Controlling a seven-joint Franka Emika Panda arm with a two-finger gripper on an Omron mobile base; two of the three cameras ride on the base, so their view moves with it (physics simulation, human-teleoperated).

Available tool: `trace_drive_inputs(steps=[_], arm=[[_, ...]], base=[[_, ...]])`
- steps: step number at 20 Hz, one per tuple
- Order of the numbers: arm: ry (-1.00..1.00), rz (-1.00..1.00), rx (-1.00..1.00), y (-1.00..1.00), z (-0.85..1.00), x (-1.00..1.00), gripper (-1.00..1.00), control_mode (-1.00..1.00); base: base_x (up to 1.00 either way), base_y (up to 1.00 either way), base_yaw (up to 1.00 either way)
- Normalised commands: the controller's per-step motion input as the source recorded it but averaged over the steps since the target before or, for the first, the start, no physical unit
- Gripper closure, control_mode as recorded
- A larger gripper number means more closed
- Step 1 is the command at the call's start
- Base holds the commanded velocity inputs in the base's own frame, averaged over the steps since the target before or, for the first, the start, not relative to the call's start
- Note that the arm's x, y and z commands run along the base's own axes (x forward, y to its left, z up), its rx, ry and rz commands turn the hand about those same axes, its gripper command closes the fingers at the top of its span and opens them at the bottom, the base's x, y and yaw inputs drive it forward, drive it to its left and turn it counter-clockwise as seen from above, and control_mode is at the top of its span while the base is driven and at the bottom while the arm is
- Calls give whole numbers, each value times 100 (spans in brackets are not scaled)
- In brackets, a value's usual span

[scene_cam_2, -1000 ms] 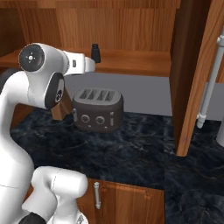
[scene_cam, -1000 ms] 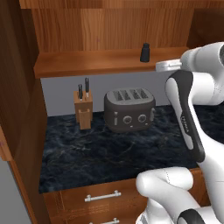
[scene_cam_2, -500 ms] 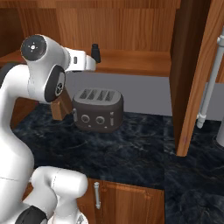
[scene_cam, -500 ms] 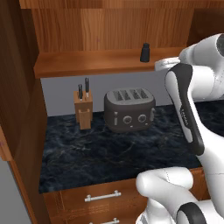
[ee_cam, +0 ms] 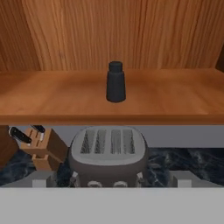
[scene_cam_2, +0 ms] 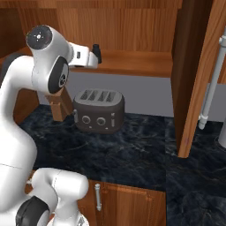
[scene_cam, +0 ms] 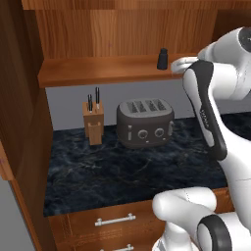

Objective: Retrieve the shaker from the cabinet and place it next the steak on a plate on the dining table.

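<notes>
The shaker (ee_cam: 116,82) is a small black tapered cylinder standing upright on the plank shelf of the reddish-brown cabinet (ee_cam: 52,94). It also shows on the shelf in the left base view (scene_cam: 162,59) and in the right base view (scene_cam_2: 96,53). My gripper (scene_cam: 176,62) hovers at shelf height just in front of the shaker, apart from it, open with nothing between its fingers. In the hand view the gripper (ee_cam: 111,181) points straight at the shaker, with its fingertips (ee_cam: 40,181) spread wide. The steak, plate and dining table are out of view.
Under the shelf a dark toaster (scene_cam: 145,122) and a wooden knife block (scene_cam: 93,125) stand on the black marble counter (scene_cam: 112,171). Drawers with silver handles (scene_cam: 115,220) sit below. A wooden cabinet side wall (scene_cam_2: 194,75) rises on the right.
The arm has lifted and the hand has moved up and slightly closer to the shelf edge. The shaker has not moved.
</notes>
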Motion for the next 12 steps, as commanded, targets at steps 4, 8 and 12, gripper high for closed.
trace_drive_inputs(steps=[4, 8, 12], arm=[[0, -7, 9, 0, 0, 35, -100, -100], [0, -7, 7, 1, 0, 47, -100, -100], [0, -8, 1, 0, 0, 40, -100, -100]], base=[[0, 0, 0], [0, 0, 0], [0, 0, 0]])
